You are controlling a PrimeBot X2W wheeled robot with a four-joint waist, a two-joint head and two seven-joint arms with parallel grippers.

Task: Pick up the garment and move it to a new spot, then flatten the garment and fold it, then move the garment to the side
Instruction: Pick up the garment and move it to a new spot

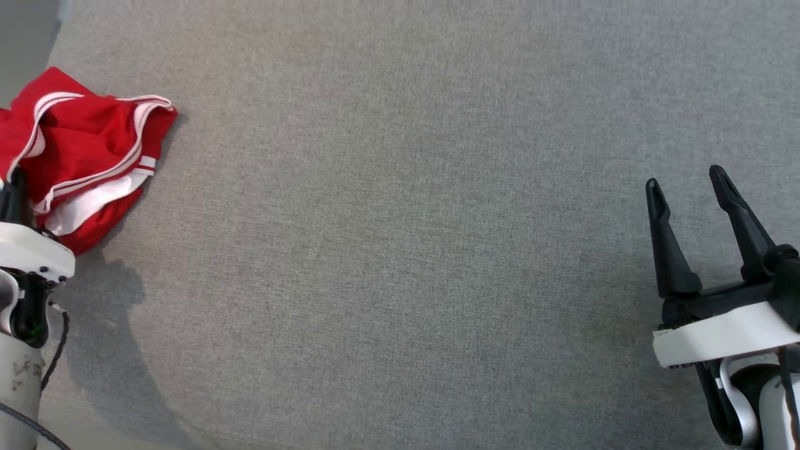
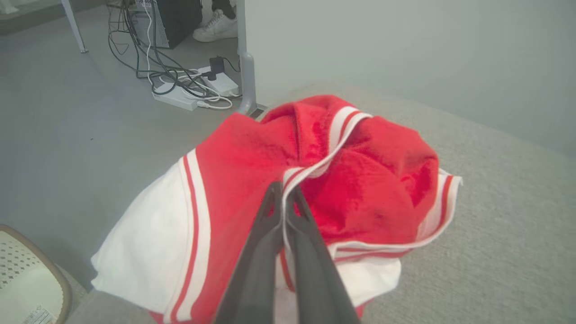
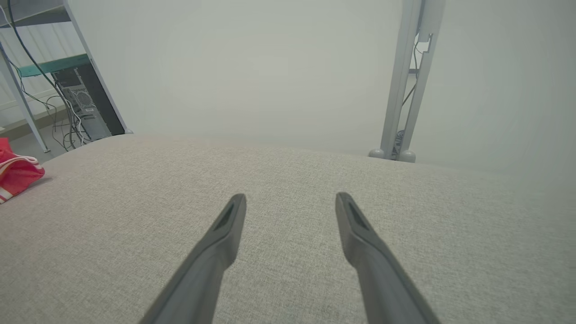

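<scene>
Your right gripper (image 1: 684, 178) has two long, tapered black fingers on a black base, with a white wrist shell (image 1: 719, 340) behind it and a silver-and-black joint below. Your left gripper (image 2: 284, 189) reads matte dark grey up close. Its white wrist plate (image 1: 31, 253) carries small dark screws, and a black cable (image 1: 56, 350) loops beside the pale, scuffed forearm (image 1: 19, 387).

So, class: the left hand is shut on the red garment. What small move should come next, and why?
Probably lift the left hand slightly: it pinches the white trim of the garment, which lies bunched at the left edge of the table, far from the open right hand, with bare table to carry it across.
</scene>
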